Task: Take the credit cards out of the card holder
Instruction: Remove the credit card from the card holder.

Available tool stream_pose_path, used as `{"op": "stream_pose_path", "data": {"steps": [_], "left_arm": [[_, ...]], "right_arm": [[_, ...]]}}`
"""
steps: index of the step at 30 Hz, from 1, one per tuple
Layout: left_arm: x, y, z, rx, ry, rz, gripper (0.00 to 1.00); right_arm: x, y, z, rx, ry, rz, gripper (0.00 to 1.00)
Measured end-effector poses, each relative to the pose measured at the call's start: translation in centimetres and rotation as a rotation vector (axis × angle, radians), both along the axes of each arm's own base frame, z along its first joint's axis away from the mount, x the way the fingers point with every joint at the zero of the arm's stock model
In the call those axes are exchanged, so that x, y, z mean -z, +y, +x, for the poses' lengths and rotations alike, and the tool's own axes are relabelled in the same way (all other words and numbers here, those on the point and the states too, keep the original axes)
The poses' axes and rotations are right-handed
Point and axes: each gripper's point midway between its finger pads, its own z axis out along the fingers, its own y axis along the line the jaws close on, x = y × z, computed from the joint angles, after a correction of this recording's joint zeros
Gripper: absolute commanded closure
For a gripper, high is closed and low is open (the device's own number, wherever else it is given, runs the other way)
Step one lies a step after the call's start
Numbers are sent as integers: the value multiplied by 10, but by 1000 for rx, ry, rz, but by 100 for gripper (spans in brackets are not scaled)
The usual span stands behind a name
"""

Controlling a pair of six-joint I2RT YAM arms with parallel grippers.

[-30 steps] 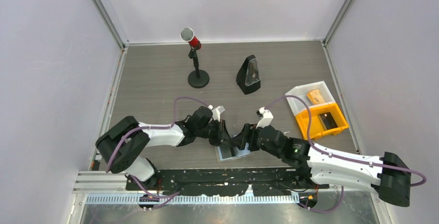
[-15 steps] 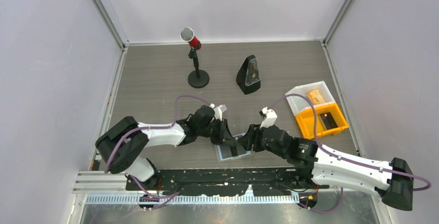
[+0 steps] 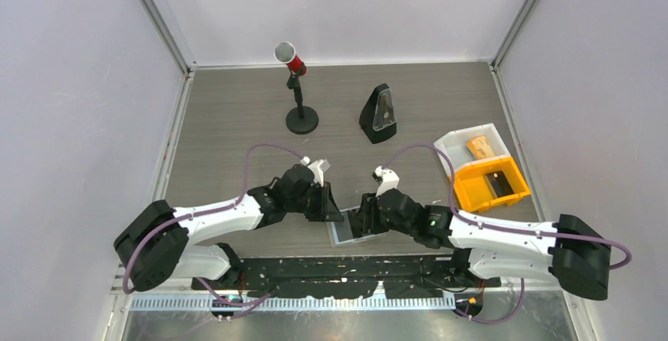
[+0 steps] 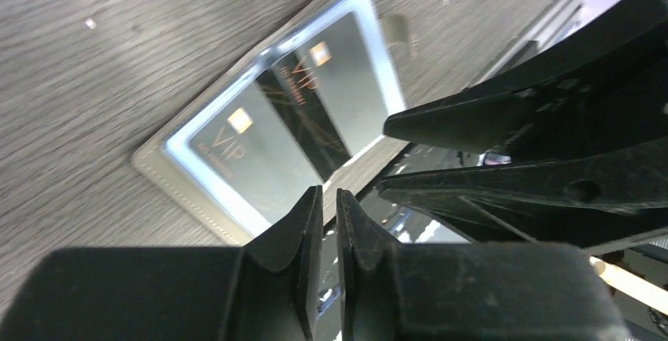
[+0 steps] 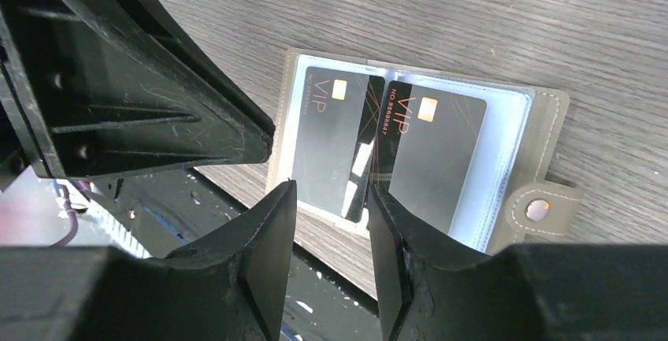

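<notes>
The card holder lies open and flat at the table's near edge. Two dark grey cards marked VIP sit in its pockets, one on the left and one on the right. They also show in the left wrist view. My left gripper is shut and empty, just left of the holder. My right gripper is open and empty, low over the holder's right half. A black card and an orange-tan card lie in the tray.
The orange-and-white tray box stands at the right. A black metronome and a small microphone stand stand at the back. A black rail runs along the near edge, close to the holder.
Both arms have shifted left. My left gripper has drawn back a little from the holder. My right gripper has moved left over it. The holder has not moved.
</notes>
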Motion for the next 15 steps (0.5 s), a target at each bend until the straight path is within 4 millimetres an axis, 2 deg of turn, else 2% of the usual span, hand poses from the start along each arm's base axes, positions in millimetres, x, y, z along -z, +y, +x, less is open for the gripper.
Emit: {"op": "stream_pose_path", "data": {"steps": [7, 12, 15], "left_arm": [[40, 17, -10, -11, 64, 99, 89], [51, 24, -13, -13, 68, 129, 89], [55, 27, -12, -18, 61, 146, 89]], "right_arm": [[17, 9, 4, -5, 25, -34, 53], [27, 17, 9, -3, 46, -26, 54], [32, 14, 14, 17, 58, -30, 55]]}}
